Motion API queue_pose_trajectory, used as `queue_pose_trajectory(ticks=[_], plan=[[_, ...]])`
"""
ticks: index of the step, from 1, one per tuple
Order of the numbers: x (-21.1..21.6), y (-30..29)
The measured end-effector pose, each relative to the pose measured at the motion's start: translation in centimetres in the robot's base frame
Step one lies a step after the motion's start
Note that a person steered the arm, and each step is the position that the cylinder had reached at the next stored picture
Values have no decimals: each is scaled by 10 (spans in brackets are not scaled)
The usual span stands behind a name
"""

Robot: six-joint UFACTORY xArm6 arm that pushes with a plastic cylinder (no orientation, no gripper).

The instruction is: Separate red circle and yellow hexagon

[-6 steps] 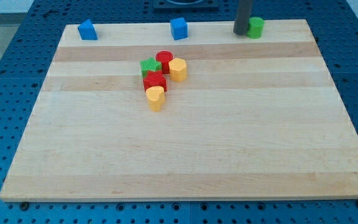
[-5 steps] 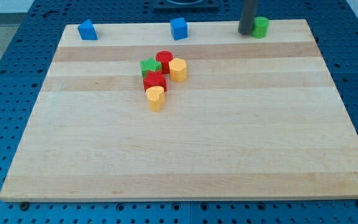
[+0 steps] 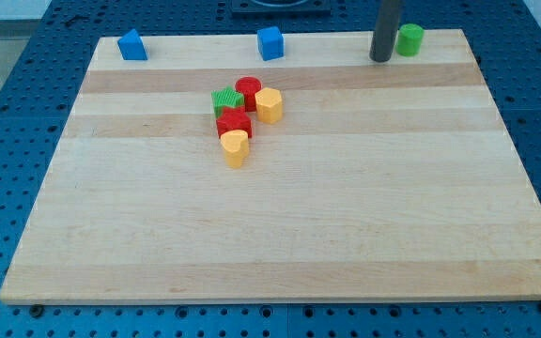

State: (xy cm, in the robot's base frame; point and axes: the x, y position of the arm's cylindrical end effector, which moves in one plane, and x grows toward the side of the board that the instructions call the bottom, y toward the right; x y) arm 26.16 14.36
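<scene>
Green round block [image 3: 409, 39] sits just right of my tip [image 3: 380, 59]; no fingers show.

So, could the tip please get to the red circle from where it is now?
Probably yes: my tip has bare board towards the red circle, though the yellow hexagon touches it on the near side.

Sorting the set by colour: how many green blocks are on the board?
2. One green block sits in the central cluster, left of the red circle; a green cylinder stands at the view's top right, beside my tip.
</scene>
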Motion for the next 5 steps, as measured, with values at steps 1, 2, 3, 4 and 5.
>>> queue_pose_trajectory(ticks=[1, 2, 3, 4, 5], plan=[[13, -31], [27, -60], [48, -89], [54, -122], [65, -150]])
